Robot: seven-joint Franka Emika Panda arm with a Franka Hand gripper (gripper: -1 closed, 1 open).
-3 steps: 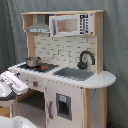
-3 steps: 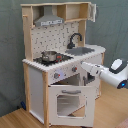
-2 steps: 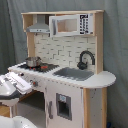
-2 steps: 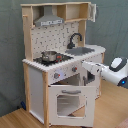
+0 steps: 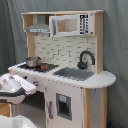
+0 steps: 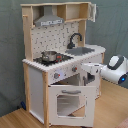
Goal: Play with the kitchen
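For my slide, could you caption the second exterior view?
Panda gripper reaches the toy kitchen above its open oven door.

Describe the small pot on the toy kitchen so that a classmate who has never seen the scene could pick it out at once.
Find the kitchen, tall, white and light wood, and look at its counter. The dark stovetop lies beside the grey sink, under the range hood. The small pot stands on that stovetop: the only shiny metal vessel there, unlike the black faucet.
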